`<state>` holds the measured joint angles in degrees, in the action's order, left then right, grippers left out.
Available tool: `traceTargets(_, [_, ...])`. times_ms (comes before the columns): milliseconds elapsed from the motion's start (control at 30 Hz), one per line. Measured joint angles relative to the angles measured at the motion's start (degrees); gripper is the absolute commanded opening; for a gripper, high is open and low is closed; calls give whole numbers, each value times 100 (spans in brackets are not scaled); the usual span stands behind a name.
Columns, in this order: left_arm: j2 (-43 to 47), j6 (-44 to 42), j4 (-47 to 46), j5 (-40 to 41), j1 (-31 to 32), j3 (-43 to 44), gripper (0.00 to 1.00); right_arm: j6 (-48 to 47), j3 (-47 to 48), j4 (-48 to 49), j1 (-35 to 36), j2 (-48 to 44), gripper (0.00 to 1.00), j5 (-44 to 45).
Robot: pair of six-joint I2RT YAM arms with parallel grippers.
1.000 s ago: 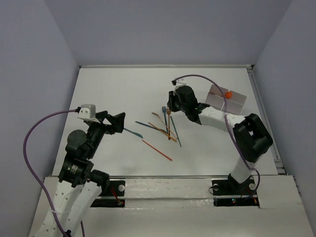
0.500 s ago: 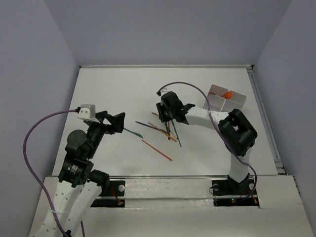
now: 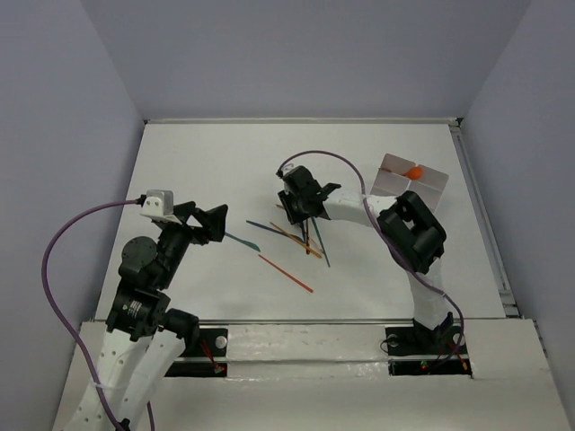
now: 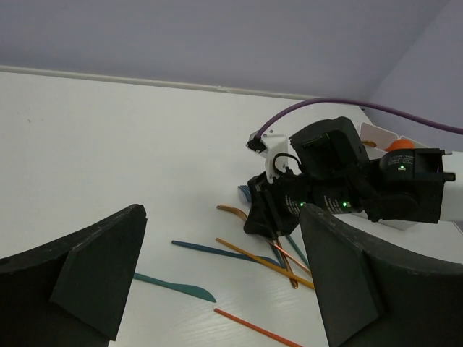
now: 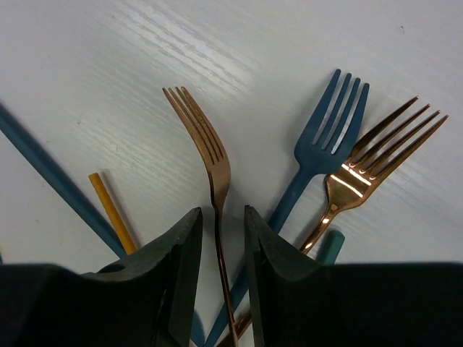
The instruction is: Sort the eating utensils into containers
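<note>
Utensils [image 3: 301,235] sit in a loose pile on the surface [image 3: 207,162], well apart from the white box [image 3: 436,182] at far right. On my right wrist cam I count three forks: a copper fork [image 5: 210,155], a second copper fork [image 5: 376,159] and one blue fork [image 5: 325,137]. The right hand [image 5: 221,217] straddles the first one's handle, fingers slightly apart. The left hand [image 4: 217,289] is spread wide, holding nothing.

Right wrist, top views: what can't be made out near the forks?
- Right wrist: handles of the copper fork, blue fork and second copper fork, hidden behind the fingers of the right hand.
- Top external: fork heads, covered by the right hand.
- Top external: orange item in the white box, too small to identify.
</note>
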<state>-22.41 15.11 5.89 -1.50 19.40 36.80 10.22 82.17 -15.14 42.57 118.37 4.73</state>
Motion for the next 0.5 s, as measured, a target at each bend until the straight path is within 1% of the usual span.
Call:
traceTargets(167, [11, 0, 0, -4, 0, 0, 99, -72, 343, -90, 33, 219, 35, 79])
traceTargets(233, [11, 0, -2, -13, 0, 0, 99, -98, 457, -122, 33, 297, 31, 107])
traceTargets(400, [11, 0, -2, -31, 0, 0, 99, -173, 820, -273, 33, 518, 27, 256])
traceTargets(500, [11, 0, -2, -42, -2, 0, 99, -243, 960, -372, 33, 595, 14, 334])
